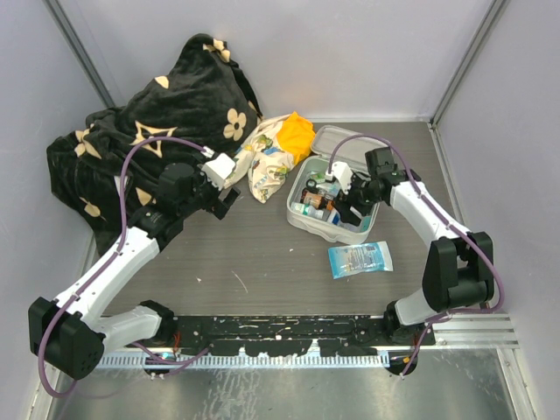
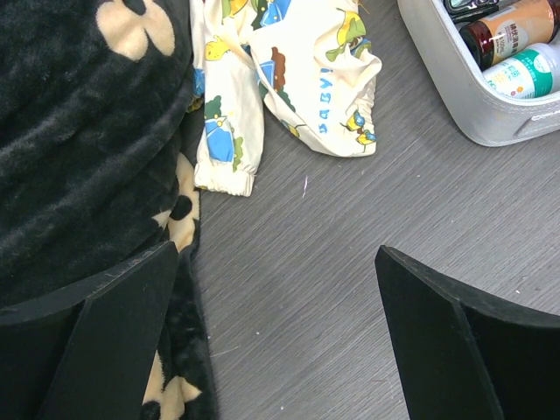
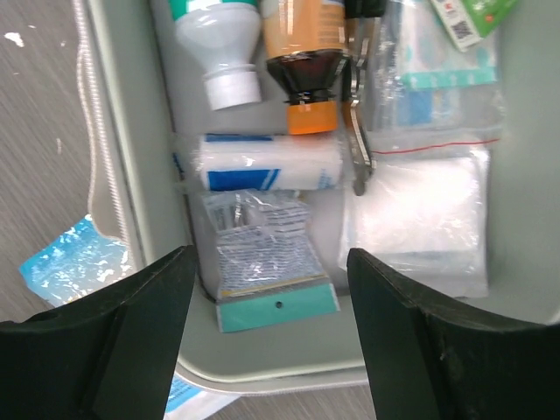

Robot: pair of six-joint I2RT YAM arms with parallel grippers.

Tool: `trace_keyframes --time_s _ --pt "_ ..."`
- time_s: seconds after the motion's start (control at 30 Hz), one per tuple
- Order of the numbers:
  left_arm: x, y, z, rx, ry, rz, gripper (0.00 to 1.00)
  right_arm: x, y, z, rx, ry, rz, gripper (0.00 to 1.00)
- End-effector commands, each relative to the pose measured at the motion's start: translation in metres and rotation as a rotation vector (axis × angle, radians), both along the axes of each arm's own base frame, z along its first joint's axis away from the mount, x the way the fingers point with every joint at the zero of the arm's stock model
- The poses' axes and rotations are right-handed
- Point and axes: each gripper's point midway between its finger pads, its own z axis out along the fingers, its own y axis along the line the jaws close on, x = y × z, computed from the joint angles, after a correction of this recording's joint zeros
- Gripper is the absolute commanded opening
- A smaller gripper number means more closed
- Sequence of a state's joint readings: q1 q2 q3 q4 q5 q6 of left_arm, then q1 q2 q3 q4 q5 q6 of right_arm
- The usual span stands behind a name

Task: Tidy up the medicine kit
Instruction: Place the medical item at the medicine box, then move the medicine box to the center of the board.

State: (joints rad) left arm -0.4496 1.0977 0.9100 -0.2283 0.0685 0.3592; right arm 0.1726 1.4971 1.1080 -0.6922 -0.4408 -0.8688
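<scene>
Right fingers [image 3: 122, 337] spread, nothing between them, hanging straight over the open pale grey rounded-square medicine kit [image 3: 280, 357]. The kit sits right of centre on the dark wood-grain surface [image 1: 254, 254], lid folded back on the far side.

Directly under me: a clear sachet with teal strip [image 3: 262, 262]. Beyond it, a white-and-blue wrapped roll [image 3: 267, 164] lying crosswise. Then a white-capped bottle [image 3: 223, 61] and an amber bottle with orange cap [image 3: 306, 79], caps toward my fingers.

Loose item, as I judge it: the light blue flat packet [image 1: 360, 259]. It's on the surface just beside the kit's near wall, on my base side; can't tell if it touches. Long axis runs roughly side to side, slightly tilted. So the reach is back toward base and down, fingers across its short side. Right arm is clearly nearer.

Left fingers [image 2: 114, 341] spread wide, empty, over bare surface, well apart from the kit. They're next to the cream printed baby cloth [image 2: 306, 87] and the black fleece blanket with beige flowers [image 2: 79, 157].
</scene>
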Motion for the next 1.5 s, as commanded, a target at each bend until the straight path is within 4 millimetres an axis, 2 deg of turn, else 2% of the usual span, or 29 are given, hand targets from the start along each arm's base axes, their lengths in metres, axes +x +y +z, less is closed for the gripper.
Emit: trace_keyframes --time_s 0.0,0.17,0.33,0.57,0.83,1.0,1.1,1.27,1.4,1.47 --pt "0.003 -0.001 0.015 -0.018 -0.055 -0.014 0.98 0.0 0.008 -0.001 0.003 -0.042 -0.024 0.75" --pt "0.001 0.0 0.02 -0.022 -0.068 -0.014 0.98 -0.012 0.02 -0.018 -0.013 -0.007 0.002 0.73" --pt "0.001 0.001 0.023 -0.022 -0.08 -0.008 0.98 -0.029 0.043 -0.025 -0.003 0.021 0.059 0.72" --pt "0.003 0.003 0.025 -0.012 -0.096 -0.002 0.98 -0.053 0.085 -0.02 0.061 0.058 0.139 0.71" --pt "0.005 0.007 0.011 0.053 -0.074 -0.004 0.98 -0.085 0.137 -0.015 0.14 0.074 0.231 0.69" --pt "0.001 0.0 0.007 0.059 -0.069 -0.063 0.98 -0.107 0.156 -0.016 0.179 0.094 0.287 0.68" --pt "-0.004 -0.009 0.002 0.053 -0.052 -0.126 0.98 -0.115 0.162 -0.014 0.193 0.099 0.313 0.68" --pt "-0.018 -0.036 -0.013 0.008 0.008 -0.286 0.98 -0.111 0.159 0.003 0.195 0.05 0.308 0.7" --pt "-0.025 -0.055 -0.022 -0.02 0.047 -0.379 0.98 -0.105 0.144 0.023 0.202 -0.015 0.272 0.73" --pt "-0.025 -0.064 -0.025 -0.025 0.064 -0.4 0.98 -0.099 0.128 0.029 0.205 -0.028 0.221 0.74"
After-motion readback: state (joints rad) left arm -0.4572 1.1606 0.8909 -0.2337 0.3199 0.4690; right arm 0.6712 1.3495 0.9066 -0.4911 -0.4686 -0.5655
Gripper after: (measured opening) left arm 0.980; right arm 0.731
